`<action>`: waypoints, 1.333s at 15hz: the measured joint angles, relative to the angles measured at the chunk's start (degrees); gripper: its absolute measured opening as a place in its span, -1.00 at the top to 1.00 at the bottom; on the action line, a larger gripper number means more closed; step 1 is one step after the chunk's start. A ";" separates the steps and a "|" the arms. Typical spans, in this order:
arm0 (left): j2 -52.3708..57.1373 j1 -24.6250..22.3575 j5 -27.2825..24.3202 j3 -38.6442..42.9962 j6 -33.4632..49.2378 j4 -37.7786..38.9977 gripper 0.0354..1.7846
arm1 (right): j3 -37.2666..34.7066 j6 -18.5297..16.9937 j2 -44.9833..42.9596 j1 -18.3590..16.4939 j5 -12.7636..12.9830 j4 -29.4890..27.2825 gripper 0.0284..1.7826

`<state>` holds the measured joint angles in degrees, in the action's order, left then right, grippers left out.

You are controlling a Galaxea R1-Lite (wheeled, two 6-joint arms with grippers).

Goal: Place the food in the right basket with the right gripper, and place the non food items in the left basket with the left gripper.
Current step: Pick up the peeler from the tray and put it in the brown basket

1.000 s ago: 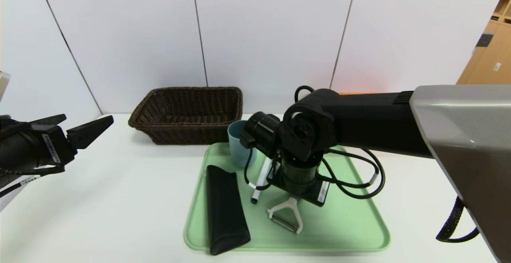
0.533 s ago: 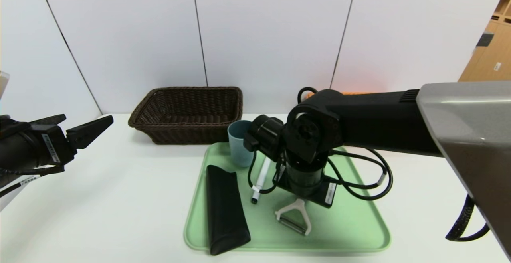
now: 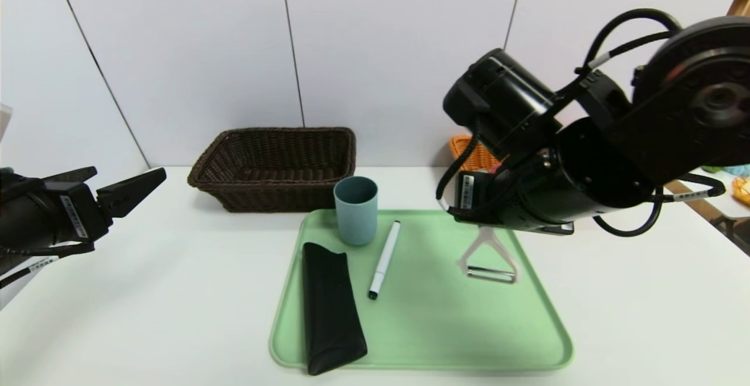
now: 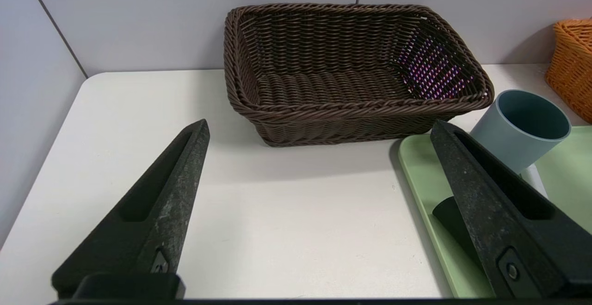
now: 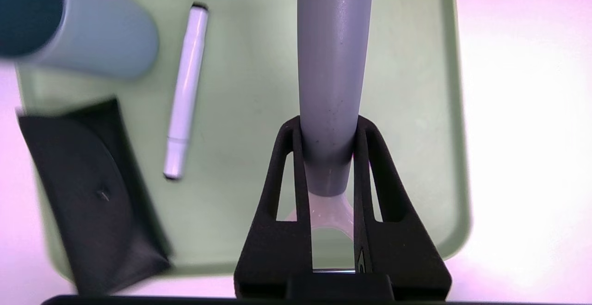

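My right gripper (image 5: 329, 124) is shut on the grey handle of the Y-peeler (image 5: 332, 64). It holds the peeler above the right side of the green tray (image 3: 445, 327), white head (image 3: 486, 260) hanging down. The blue-grey cup (image 3: 355, 210), white marker (image 3: 385, 259) and black pouch (image 3: 329, 307) rest on the tray. My left gripper (image 3: 126, 190) is open and empty at the far left, facing the dark brown basket (image 4: 351, 69), which is empty. The orange-tan basket (image 3: 469, 153) is mostly hidden behind my right arm. The orange and peach are not in view.
The baskets stand against the white back wall. My right arm (image 3: 586, 157) hangs over the table's right half. White table (image 3: 176, 292) lies between my left gripper and the tray.
My right arm has risen and swung right, carrying the peeler up off the tray's middle toward its right side. The left arm has not moved.
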<state>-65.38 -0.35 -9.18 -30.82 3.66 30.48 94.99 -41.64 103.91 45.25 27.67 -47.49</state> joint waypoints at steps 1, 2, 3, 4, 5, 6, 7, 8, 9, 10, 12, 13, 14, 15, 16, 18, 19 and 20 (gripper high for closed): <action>0.13 -0.02 0.00 0.01 -0.02 0.00 -0.89 | -4.74 8.27 -2.76 -0.77 -1.08 4.28 0.72; 0.30 -0.02 0.01 0.09 0.00 -0.02 -0.89 | -9.13 16.21 -5.18 -2.04 -2.60 8.66 0.72; 0.48 -0.05 0.01 0.15 0.06 -0.07 -0.89 | -13.40 24.13 -7.50 -3.55 -4.89 12.89 0.72; 0.66 -0.09 0.04 0.20 0.09 -0.09 -0.89 | -17.04 32.20 -9.76 -5.10 -8.41 17.24 0.72; 0.88 -0.11 0.04 0.21 0.02 -0.09 -0.89 | -19.19 38.62 -11.39 -6.30 -12.48 20.65 0.72; 1.00 -0.13 0.06 0.23 -0.05 -0.09 -0.89 | -20.26 43.42 -12.29 -7.16 -15.85 23.63 0.72; 1.11 -0.13 0.11 0.23 -0.09 -0.09 -0.89 | -20.82 46.26 -12.46 -7.66 -17.57 26.97 0.72; 1.18 -0.13 0.04 0.26 -0.09 -0.09 -0.89 | -21.00 46.90 -11.89 -7.85 -18.01 31.68 0.72; 1.22 -0.11 0.01 0.39 -0.09 -0.09 -0.89 | -21.02 47.01 -10.62 -7.88 -18.51 37.55 0.72; 1.24 -0.09 0.04 0.45 -0.09 -0.11 -0.89 | -20.87 47.09 -8.61 -7.69 -18.99 44.50 0.72; 1.22 -0.09 0.06 0.48 -0.11 -0.09 -0.89 | -18.66 47.18 -3.22 -6.95 -19.54 58.76 0.72; 1.22 -0.06 0.04 0.50 -0.13 -0.11 -0.89 | -15.86 47.07 0.20 -6.28 -19.65 64.94 0.72; 1.18 -0.06 0.00 0.50 -0.05 -0.11 -0.89 | -12.21 46.98 3.54 -5.67 -19.66 69.73 0.72; 1.11 -0.06 0.01 0.50 -0.02 -0.09 -0.89 | -8.11 46.93 7.00 -5.10 -19.66 73.57 0.72; 1.02 -0.06 0.01 0.50 -0.02 -0.09 -0.89 | -3.47 46.91 10.50 -4.57 -19.60 76.74 0.72; 0.94 -0.06 0.01 0.50 0.00 -0.09 -0.89 | 7.16 46.91 17.86 -3.47 -19.44 81.34 0.72; 0.89 -0.06 0.00 0.56 -0.02 -0.07 -0.89 | 11.43 46.98 21.42 -2.84 -19.41 82.60 0.72; 0.88 -0.06 0.00 0.76 -0.05 -0.07 -0.89 | 14.35 47.13 24.89 -2.04 -19.44 84.04 0.72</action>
<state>-64.50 -0.41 -9.18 -30.06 3.61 30.40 109.34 5.49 128.81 43.22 8.23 36.55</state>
